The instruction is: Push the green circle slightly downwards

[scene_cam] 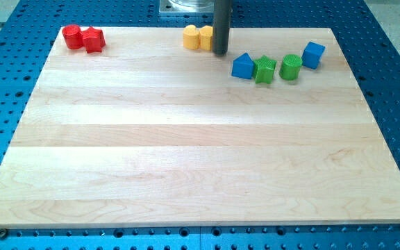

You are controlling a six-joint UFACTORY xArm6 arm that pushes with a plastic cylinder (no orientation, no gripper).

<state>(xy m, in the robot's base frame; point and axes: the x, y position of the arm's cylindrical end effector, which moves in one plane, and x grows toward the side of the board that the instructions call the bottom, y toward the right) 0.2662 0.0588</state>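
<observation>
Camera view: the tip rests at the board's top edge, touching the right yellow block; no gripper fitted. The green circle sits well to the tip's right, between green star and blue cube. Blue triangular block adjoins the star.

A single camera looks down on the scene from above and in front, tilted toward the far edge. The wooden board therefore appears as a trapezoid, narrower at the view's top and wider at the view's bottom. The view is moderately close: the board fills most of it, with the blue perforated table showing as a border on all sides. The rod enters from the view's top, cut off by the upper edge. No second view exists to share any part.
</observation>
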